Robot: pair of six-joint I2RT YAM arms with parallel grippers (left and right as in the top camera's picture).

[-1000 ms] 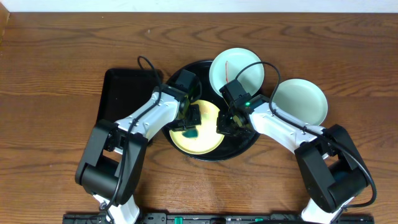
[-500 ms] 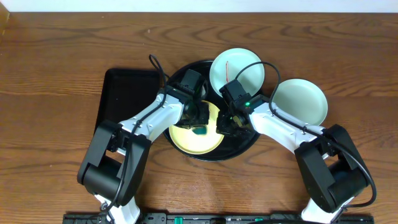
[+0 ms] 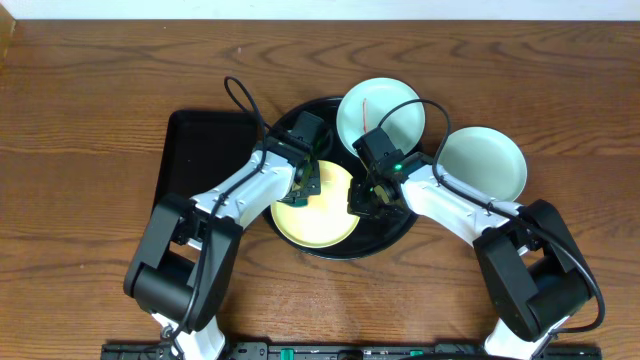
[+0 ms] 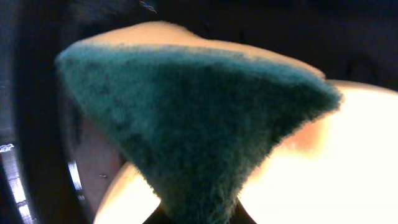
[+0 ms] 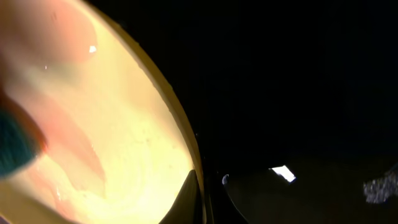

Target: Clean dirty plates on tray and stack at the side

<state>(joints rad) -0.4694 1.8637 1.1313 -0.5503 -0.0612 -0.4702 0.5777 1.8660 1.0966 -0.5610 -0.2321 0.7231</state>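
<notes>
The pale yellow plate [image 3: 322,215] lies in the round black tray [image 3: 392,236]. My left gripper [image 3: 308,186] is shut on a green sponge [image 4: 199,124] and presses it on the plate's upper left part; the plate also shows in the left wrist view [image 4: 329,168]. My right gripper [image 3: 361,197] is shut on the yellow plate's right rim [image 5: 186,155]. A mint plate with a thin red smear [image 3: 380,112] rests at the tray's upper right edge. A second mint plate [image 3: 482,162] lies on the table to the right, with no marks that I can see.
A rectangular black tray [image 3: 198,160] lies left of the round tray, under my left arm. The left arm's cable loops above it. The wooden table [image 3: 100,100] extends left, back and right.
My left gripper has swept the sponge from the yellow plate's middle up to its upper left. The right gripper has kept still on the rim.
</notes>
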